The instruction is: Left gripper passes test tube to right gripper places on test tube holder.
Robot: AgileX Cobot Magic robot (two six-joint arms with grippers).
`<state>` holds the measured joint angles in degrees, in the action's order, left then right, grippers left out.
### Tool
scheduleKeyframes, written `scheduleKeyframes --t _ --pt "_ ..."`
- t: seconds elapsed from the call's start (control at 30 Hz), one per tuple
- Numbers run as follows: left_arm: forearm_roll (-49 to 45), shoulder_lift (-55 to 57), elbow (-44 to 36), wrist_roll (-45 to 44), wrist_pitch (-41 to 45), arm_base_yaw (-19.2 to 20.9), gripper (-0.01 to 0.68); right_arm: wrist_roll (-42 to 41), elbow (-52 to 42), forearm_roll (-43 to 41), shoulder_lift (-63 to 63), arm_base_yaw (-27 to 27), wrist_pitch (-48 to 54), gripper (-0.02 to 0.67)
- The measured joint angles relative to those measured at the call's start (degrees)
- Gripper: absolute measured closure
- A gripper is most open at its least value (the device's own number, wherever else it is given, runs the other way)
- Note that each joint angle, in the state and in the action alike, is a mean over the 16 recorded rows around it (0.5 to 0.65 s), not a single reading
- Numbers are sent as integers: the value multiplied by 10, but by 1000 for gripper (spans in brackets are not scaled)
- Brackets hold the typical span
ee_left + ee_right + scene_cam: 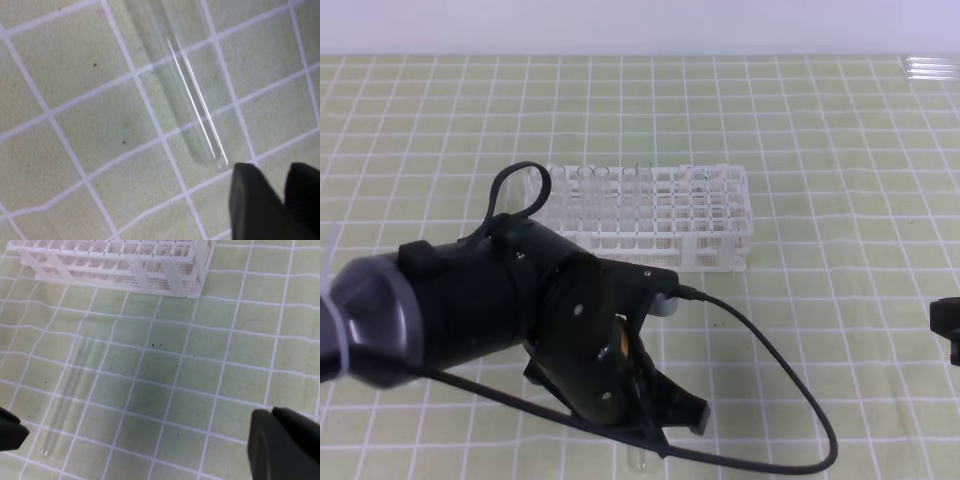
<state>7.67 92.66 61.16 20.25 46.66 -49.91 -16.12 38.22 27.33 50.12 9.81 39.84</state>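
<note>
The test tube (192, 100) lies flat on the green checked mat, its rounded end just ahead of my left gripper (275, 170). That gripper's two black fingers stand slightly apart with nothing between them. From above, the left gripper (675, 425) points down at the mat and hides most of the test tube (638, 462). The white test tube holder (660, 215) stands behind it with clear test tubes in its left holes. My right gripper (948, 328) waits at the right edge, apart from the tube. In its wrist view, the right gripper (272, 415) has its fingers together, and the test tube (67, 400) and the holder (125, 265) both show.
A black cable (790, 400) loops from the left arm across the mat towards the front. A clear plastic item (930, 68) lies at the far right back edge. A black shape (10, 432) shows at the left edge of the right wrist view.
</note>
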Motion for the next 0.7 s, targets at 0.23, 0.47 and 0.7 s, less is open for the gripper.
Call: scheduleKeyframes --t 0.23,0.47,0.7 --pt "1 0 -1 -3 -9 0 289 0 0 0 0 0 1 665" --pt "-5 13 4 29 -20 -3 242 0 0 0 0 0 1 665" --pt "-33 42 22 69 -3 -8 274 1 0 0 0 0 2 665"
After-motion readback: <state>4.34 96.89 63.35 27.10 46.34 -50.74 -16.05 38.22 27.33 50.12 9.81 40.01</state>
